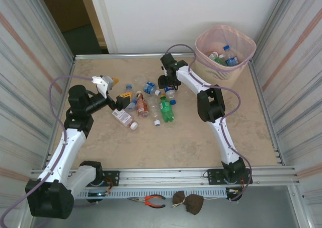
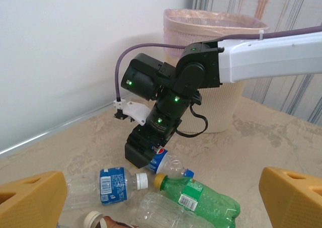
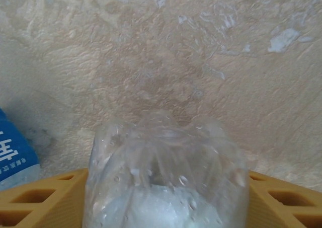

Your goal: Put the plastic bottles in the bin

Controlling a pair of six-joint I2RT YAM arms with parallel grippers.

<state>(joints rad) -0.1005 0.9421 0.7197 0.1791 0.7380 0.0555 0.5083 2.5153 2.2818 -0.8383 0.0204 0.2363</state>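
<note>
The clear Pepsi-labelled bottle [image 2: 168,163] is lying at the far side of the bottle cluster, near the middle of the table [image 1: 191,137]. The right gripper [image 1: 166,85] is clamping it. Its jaws are standing about half open, and its two orange fingers [image 3: 40,200] are pressing against either side of the clear body. Whether the bottle is resting on the surface or hanging just above it, I cannot tell.

Beside it, at least five more bottles are lying on their sides in a loose cluster:
- one green bottle [image 1: 166,110] with a yellow cap
- one orange-brown bottle [image 1: 142,106]
- one blue-labelled bottle [image 1: 149,87]
- one plain clear bottle [image 2: 161,210]
- one pink-labelled bottle [image 1: 124,118], lying nearest the left arm

The pale pink bin [image 1: 201,47] is standing upright in the far right corner, well apart from the cluster. At least three bottles are showing inside it, one of them a blue-capped one [image 1: 231,57].

The left gripper [image 1: 119,88] is hovering at the left edge of the cluster. Its yellow fingers [image 2: 30,195] are spreading as wide as they go and are holding nothing.
</note>
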